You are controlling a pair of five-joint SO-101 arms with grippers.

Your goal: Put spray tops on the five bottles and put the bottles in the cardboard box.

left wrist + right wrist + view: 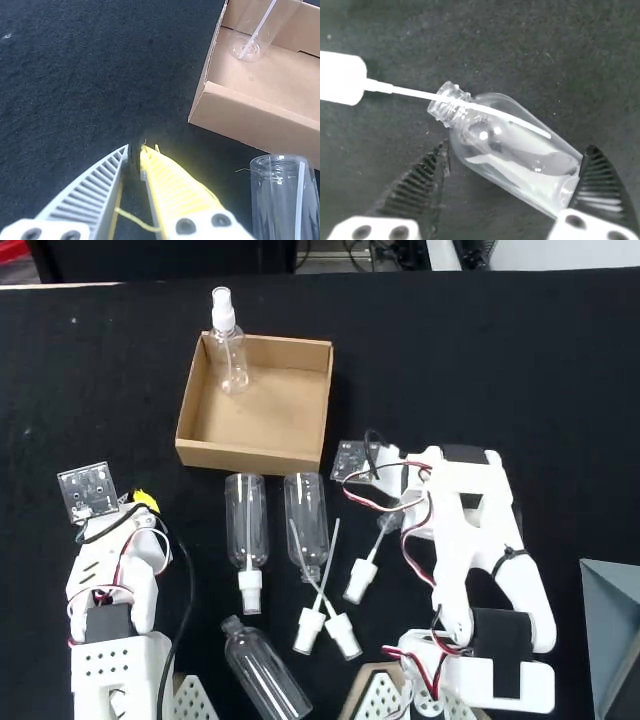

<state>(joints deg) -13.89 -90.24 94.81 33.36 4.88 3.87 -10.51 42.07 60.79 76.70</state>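
The cardboard box (255, 405) sits at the back centre, with one capped bottle (228, 340) leaning in its far left corner. In front of it lie a capped bottle (247, 525) and a bottle (307, 520) without a top. Another topless bottle (265, 672) lies near the front edge. Two loose spray tops (308, 628) (343, 634) rest between them. My right gripper (517, 150) is open with its jaws on either side of a lying bottle (515, 145). A spray top (340, 77) has its tube partly inside that bottle's neck. My left gripper (135, 150) is shut and holds nothing, over bare cloth left of the box (260, 85).
Black cloth (520, 360) covers the table, with free room to the right of the box and at the far left. A grey object (612, 630) stands at the right edge. Both arm bases occupy the front edge.
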